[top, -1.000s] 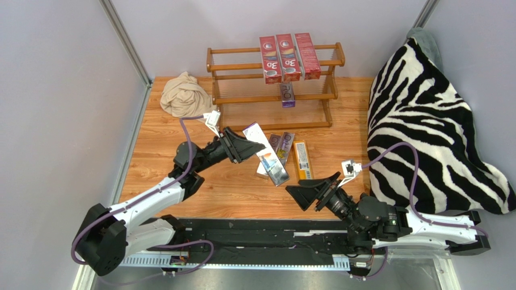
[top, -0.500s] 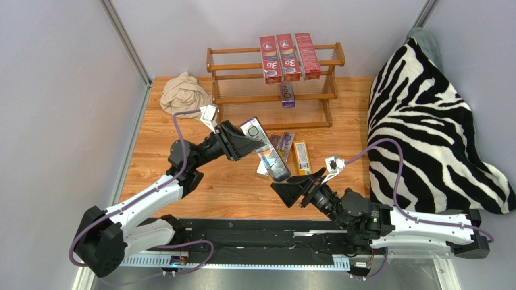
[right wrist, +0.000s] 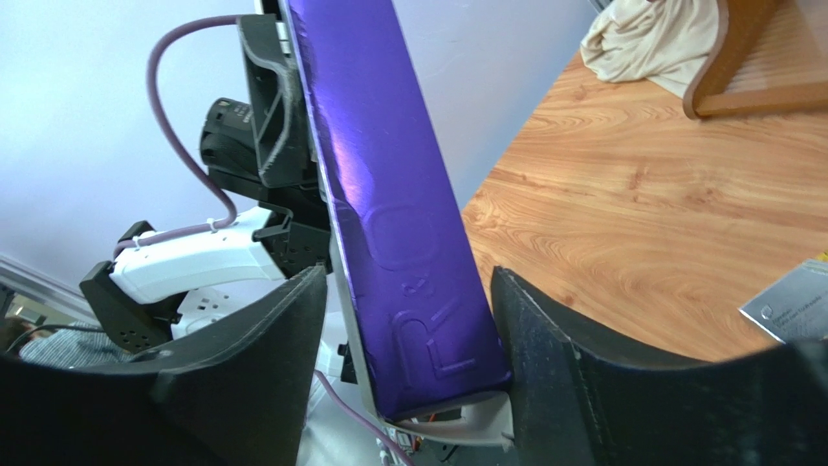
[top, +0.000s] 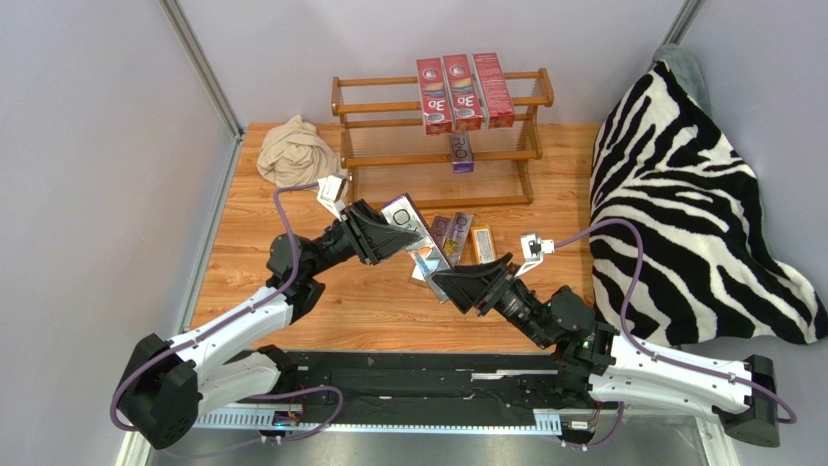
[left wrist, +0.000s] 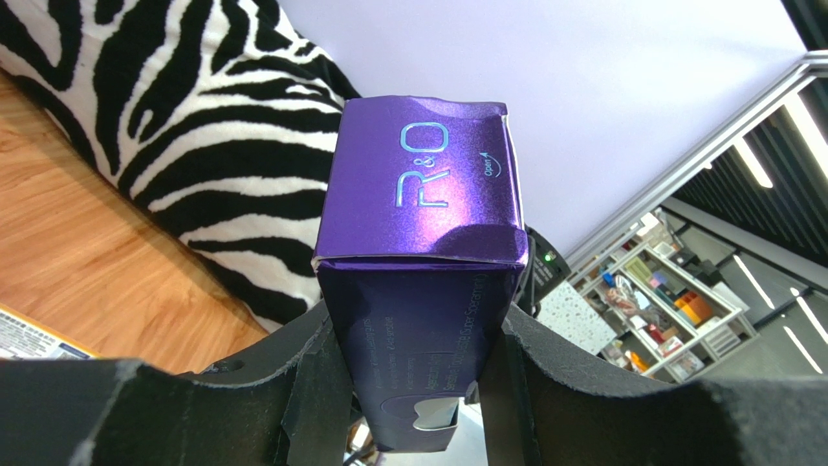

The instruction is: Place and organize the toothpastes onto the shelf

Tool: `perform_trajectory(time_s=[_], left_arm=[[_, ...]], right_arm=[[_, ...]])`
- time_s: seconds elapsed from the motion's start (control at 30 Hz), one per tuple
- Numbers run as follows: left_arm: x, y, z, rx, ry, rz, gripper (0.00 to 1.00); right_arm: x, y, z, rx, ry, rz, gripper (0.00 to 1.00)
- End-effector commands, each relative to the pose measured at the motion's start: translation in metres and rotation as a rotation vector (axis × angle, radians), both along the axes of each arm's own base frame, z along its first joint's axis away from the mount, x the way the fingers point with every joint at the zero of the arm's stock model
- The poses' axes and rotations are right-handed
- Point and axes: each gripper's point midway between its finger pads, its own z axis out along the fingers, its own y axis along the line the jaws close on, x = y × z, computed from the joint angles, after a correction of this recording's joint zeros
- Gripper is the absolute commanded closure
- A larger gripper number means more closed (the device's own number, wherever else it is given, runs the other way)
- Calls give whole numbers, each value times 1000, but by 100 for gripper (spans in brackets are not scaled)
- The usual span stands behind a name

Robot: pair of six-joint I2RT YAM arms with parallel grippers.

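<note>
Gripping one end of a purple toothpaste carton, the left claw is clenched on it and holds it up off the table. The other end sits between the fingers of the right claw — spread, with a gap showing on one side. Beside them, silver cartons and an orange carton lie on the table. Behind, the shelf bears three red cartons on its top tier — a second purple carton lies below them.
</note>
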Motion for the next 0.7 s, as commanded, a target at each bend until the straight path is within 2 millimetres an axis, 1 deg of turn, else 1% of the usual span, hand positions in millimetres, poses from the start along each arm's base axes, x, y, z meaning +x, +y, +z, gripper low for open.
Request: perform_trajectory(time_s=[0.0,0.03,0.07,0.23,0.3,0.4,0.53,0.6,0.67], left_arm=[[-8,8,27,-97,-84,4,51],[-6,7,25,-94,-73,7,51],[-4,7,25,-97,-67,11,51],[-3,7,32,-126,-79,9,51],[-3,7,35,-140,-89,6,51],[-2,7,38,-158,-93,1,51],[-1,6,38,-166,-92,0,51],[0,6,36,-166,-89,1,51],[-1,6,37,-168,-90,0,51]], right_arm=[[-7,1,27,88,-44,46,39],[-7,1,24,88,-33,47,44],[-7,1,23,90,-31,53,45],[-5,2,13,83,0,51,44],[-6,2,11,89,7,55,43],[-5,1,10,90,11,51,37],[-4,0,8,91,21,47,29],[-3,-1,10,100,23,43,29],[-3,-3,7,109,22,40,33]])
